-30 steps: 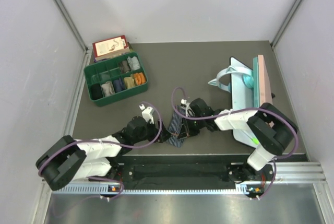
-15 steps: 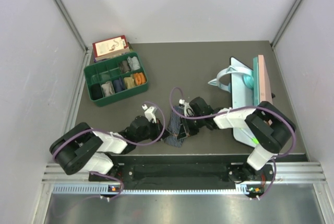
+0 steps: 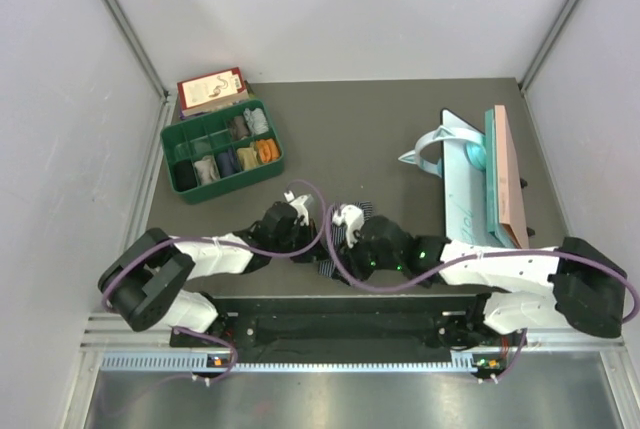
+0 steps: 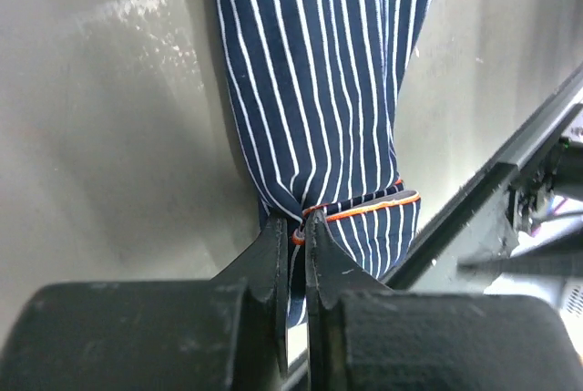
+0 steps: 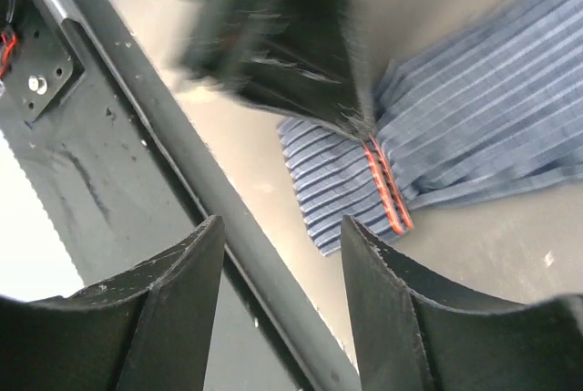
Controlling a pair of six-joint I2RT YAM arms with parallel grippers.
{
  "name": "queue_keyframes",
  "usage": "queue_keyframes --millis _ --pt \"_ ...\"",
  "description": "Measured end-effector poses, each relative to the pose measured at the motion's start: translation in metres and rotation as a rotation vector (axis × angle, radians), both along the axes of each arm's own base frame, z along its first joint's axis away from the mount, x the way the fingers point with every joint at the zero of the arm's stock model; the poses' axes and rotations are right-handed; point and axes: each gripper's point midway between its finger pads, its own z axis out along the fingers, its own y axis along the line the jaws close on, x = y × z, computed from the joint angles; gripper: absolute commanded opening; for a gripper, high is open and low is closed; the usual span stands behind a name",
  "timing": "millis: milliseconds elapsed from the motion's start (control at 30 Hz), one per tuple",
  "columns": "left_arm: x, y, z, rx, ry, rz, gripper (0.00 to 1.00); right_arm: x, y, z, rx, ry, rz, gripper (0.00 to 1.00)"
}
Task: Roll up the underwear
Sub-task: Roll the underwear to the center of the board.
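Grey tabletop [image 3: 400, 129] holds striped underwear [image 4: 328, 90] at 6 o'clock; left gripper [image 4: 293, 236] clamps its orange waistband [image 4: 364, 210], right gripper [image 5: 278, 238] gapes empty. A tight roll probably needs even tension.

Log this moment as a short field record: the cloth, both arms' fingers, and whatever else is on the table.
cloth: striped underwear, bunched lengthways on the table near its front edge
left fingers: shut on the underwear's orange waistband
right fingers: open, over the waistband end, holding nothing
far left: green compartment tray with small items inside; red box behind it
far right: pink board
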Motion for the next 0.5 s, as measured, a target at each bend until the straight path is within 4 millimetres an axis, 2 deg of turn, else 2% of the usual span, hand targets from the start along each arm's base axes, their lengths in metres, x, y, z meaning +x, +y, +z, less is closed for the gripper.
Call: queue_keyframes --millis 100,233,500 --pt "-0.001 0.002 -0.001 0.006 0.054 -0.012 0.00 -0.014 0.010 -0.002 -0.018 -0.147 0.057 0.54" --pt "-0.001 0.005 -0.003 -0.011 0.123 -0.029 0.00 -0.024 0.011 -0.017 -0.075 -0.295 0.101 0.54" --pt "-0.006 0.007 -0.004 -0.028 0.196 -0.069 0.00 -0.016 0.011 -0.042 -0.191 -0.447 0.110 0.53"
